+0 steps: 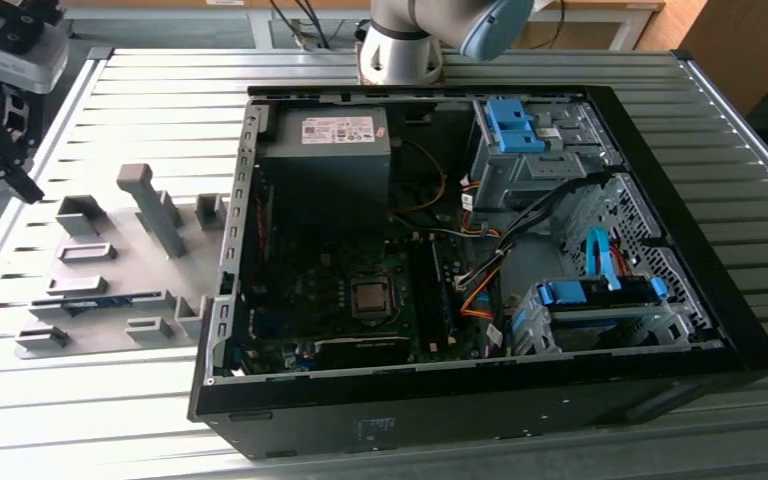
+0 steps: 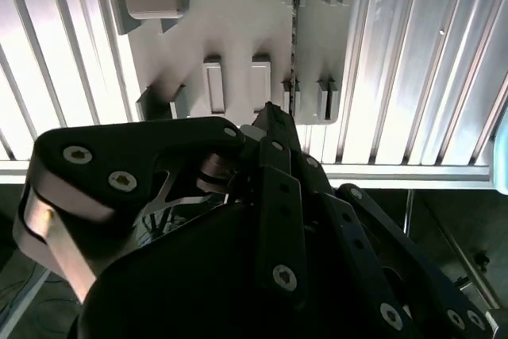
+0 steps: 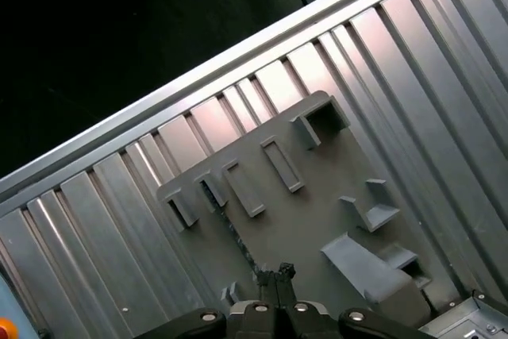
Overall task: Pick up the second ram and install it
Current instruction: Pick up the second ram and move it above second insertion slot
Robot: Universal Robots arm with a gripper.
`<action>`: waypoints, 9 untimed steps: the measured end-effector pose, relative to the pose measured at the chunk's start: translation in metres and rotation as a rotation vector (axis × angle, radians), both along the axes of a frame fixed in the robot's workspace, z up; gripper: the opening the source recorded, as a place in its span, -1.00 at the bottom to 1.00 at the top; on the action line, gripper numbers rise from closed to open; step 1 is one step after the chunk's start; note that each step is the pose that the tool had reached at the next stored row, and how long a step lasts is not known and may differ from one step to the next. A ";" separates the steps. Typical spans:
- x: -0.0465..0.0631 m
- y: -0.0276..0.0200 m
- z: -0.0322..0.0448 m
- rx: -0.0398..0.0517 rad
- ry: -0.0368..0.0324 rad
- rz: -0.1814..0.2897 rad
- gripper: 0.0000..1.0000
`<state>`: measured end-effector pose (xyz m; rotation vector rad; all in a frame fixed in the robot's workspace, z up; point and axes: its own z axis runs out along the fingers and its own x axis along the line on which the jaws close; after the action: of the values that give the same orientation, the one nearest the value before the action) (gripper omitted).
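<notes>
You've got the surface (image 1: 91, 420) carrying the open PC case (image 1: 491, 430) mid-frame, with the grey holder plate (image 1: 124, 272) on its left. The tool (image 3: 274, 273) is pinched shut and empty, upper left in the exterior view. The second ram (image 1: 101, 298) sits slotted in the plate, lower left, below the tool, long axis across the frame.

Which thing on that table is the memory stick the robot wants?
Find the open computer case; on the exterior view's left of it a flat grey holder tray lies on the slatted table. The second ram is the long, thin strip on that tray, the only blue-green piece; everything around it is grey.
</notes>
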<state>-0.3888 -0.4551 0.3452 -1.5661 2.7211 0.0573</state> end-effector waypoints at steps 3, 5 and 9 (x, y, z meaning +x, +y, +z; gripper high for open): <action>0.000 0.0000 -0.0008 -0.0001 0.0001 0.055 -0.80; 0.000 0.0000 -0.0015 0.0000 0.0000 0.092 -0.80; 0.000 0.0000 -0.0026 0.0000 0.0001 0.164 -0.80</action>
<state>-0.3889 -0.4551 0.3426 -1.7854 2.5863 0.0574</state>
